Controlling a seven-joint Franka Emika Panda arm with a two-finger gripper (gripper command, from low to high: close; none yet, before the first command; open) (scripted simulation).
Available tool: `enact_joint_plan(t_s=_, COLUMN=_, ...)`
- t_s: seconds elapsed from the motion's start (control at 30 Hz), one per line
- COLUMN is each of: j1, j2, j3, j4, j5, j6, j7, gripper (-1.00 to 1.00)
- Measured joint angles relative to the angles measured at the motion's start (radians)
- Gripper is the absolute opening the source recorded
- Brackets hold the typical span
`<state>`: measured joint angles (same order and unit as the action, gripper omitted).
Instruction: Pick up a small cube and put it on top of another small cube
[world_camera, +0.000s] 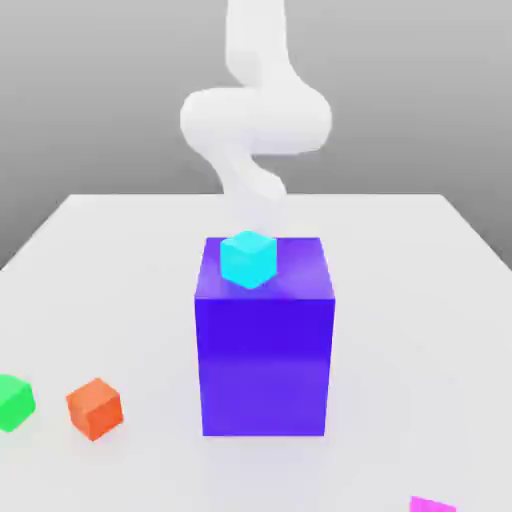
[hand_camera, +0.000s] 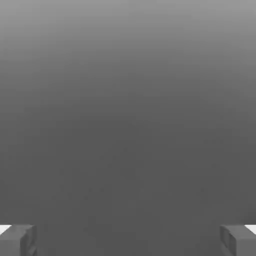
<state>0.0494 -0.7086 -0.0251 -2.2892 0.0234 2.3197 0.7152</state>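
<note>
Worktop (world_camera: 400, 300): pale, near-white, spanning the exterior view from about mid-height down to the bottom edge; grey backdrop (world_camera: 70, 100) above it

Pink cube (world_camera: 432, 505): at the bottom edge of the exterior view, right of centre; bright magenta-pink, one even colour, faces plain and unmarked. Cut by the frame edge: only a thin four-sided sliver is visible, its upper edge sloping down towards the exterior view's right. Full outline cannot be read from this. Stands well apart from the other blocks

Large block (world_camera: 265, 365): deep blue-violet, upright, centre of the frame and reaching into the lower half; flat front face, lighter top face, far bigger than any cube

Cyan cube (world_camera: 249, 260): resting on the top face of the large block, towards the exterior view's left; turned so that a corner points forward

Orange cube (world_camera: 95, 408): lower left, on the worktop, turned at an angle to the frame

Green cube (world_camera: 14, 403): lower left, at the left edge and partly cut off by it, near the orange cube

Arm (world_camera: 255, 120): white, upper centre, behind the large block

Hand (hand_camera: 128, 241): open wide, fingers at the two lower corners of the hand view, nothing between them
</note>
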Motion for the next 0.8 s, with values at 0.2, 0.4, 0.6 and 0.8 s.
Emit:
enact_joint_plan(t_s=0.2, j1=0.117, j2=0.224, j3=-0.057, j4=0.027, j5=0.060, j6=0.047, j7=-0.210, gripper=0.00)
enact_joint_plan(t_s=0.4, j1=0.200, j2=0.443, j3=-0.083, j4=0.053, j5=0.124, j6=0.092, j7=-0.419, gripper=0.00)
enact_joint_plan(t_s=0.6, j1=0.252, j2=0.660, j3=-0.067, j4=0.079, j5=0.166, j6=0.139, j7=-0.611, gripper=0.00)
enact_joint_plan(t_s=0.8, j1=0.286, j2=0.869, j3=-0.042, j4=0.103, j5=0.150, j6=0.192, j7=-0.765, gripper=0.00)
